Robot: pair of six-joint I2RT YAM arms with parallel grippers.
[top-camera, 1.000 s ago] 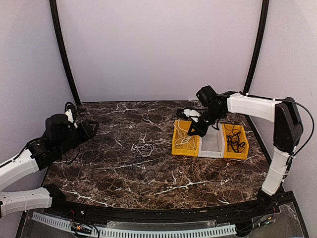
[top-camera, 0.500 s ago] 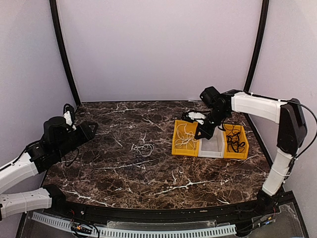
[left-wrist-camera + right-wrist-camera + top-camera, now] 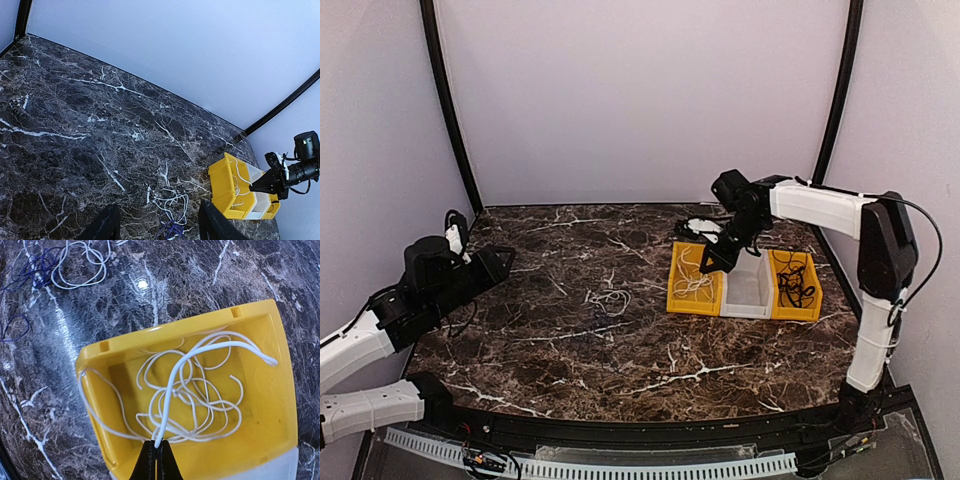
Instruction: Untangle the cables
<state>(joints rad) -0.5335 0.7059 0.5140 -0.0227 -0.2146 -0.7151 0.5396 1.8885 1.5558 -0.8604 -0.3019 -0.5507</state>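
Note:
A loose clump of white and dark blue-black cables lies mid-table, seen too in the left wrist view and at the top left of the right wrist view. Several white cables lie in the left yellow bin. Black cables fill the right yellow bin. My right gripper hangs over the left yellow bin, shut on a white cable that arcs up and out to the right. My left gripper stands open at the table's left, well apart from the clump.
A white bin sits between the two yellow ones, at the table's right rear. Black frame posts stand at the back corners, with pale walls close around. The right arm reaches in from the right side.
The right gripper swung right toward the white bin, then back left over the left yellow bin, still holding the white cable. The left arm drew back slightly.

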